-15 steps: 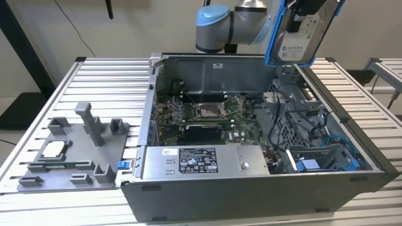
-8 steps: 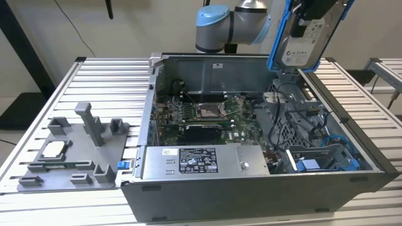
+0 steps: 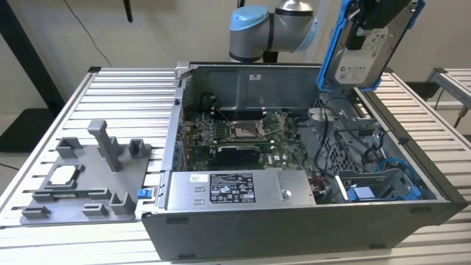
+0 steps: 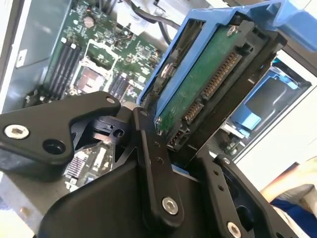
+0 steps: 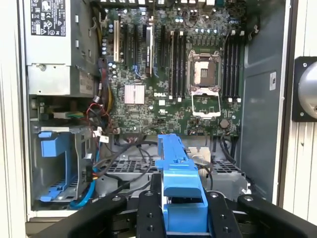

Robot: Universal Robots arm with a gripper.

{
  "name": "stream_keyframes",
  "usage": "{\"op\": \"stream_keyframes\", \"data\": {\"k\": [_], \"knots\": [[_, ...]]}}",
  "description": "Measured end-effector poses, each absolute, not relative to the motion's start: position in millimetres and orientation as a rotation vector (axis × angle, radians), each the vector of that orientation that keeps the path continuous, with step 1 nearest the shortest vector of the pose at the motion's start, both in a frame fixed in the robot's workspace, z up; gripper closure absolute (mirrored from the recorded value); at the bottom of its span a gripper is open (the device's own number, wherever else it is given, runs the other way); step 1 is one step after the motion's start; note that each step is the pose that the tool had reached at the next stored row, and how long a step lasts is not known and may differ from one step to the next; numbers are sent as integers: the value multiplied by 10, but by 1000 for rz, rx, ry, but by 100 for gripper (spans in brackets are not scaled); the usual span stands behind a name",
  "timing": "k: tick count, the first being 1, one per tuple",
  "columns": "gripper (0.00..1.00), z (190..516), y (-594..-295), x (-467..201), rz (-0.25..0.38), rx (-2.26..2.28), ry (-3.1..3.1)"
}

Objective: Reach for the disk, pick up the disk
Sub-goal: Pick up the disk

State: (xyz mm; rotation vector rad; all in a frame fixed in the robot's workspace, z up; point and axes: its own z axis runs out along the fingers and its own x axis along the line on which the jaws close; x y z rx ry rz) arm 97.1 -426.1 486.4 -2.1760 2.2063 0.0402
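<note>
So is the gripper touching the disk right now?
Touching. In the second wrist view the gripper is clamped on the disk, its black links pressed against the blue rail, the disk lifted above the open case.

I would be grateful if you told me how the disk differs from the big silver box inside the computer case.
The disk hangs upright above the open case, lifted in the claw; the silver box lies flat, seated in the case's front corner. The disk has blue plastic rails along its edges; the box is bare metal. The disk looks clearly smaller than the box. Both are silver metal with a printed label.
</note>
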Motion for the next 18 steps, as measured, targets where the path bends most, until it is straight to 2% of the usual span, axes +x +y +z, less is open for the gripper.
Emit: {"op": "stream_keyframes", "data": {"k": [6,18], "knots": [[100,4862,-4364,972,10,-2190,2220],[100,4812,-4766,973,9,-2190,2221]]}}
